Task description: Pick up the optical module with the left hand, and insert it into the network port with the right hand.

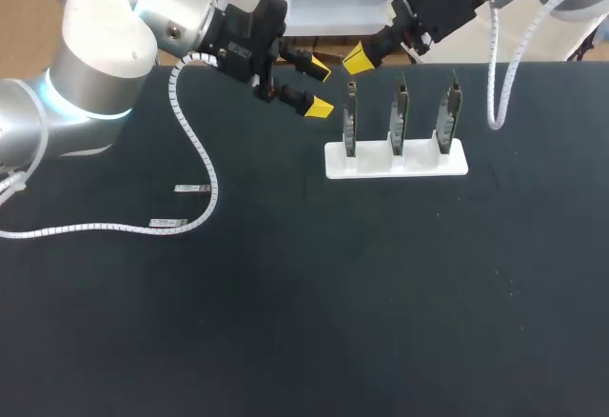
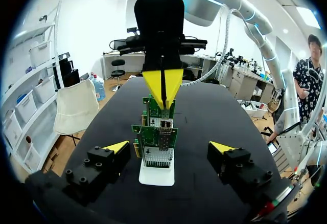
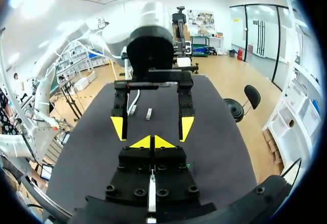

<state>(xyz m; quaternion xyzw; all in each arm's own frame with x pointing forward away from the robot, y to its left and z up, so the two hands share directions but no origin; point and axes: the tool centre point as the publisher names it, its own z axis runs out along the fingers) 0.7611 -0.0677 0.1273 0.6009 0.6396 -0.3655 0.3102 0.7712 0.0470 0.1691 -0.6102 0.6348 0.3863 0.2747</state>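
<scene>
Two small silver optical modules (image 1: 193, 188) (image 1: 166, 223) lie flat on the black table left of centre, under the left arm's white cable; the right wrist view shows them (image 3: 133, 110) (image 3: 148, 113) far ahead. Three green circuit boards (image 1: 400, 117) stand upright in a white stand (image 1: 397, 165); the nearest board (image 2: 156, 142) carries a metal port. My left gripper (image 1: 319, 84) hovers open just left of the stand, empty, facing the boards (image 2: 169, 150). My right gripper (image 1: 357, 57) is shut, nothing visible in it, above the leftmost board, tips (image 3: 152, 142) pointing at the left gripper.
The left arm's white coiled cable (image 1: 195, 150) loops across the table beside the modules. The right arm's cable (image 1: 495, 84) hangs down just right of the stand. Bare black tabletop (image 1: 381, 293) fills the front half.
</scene>
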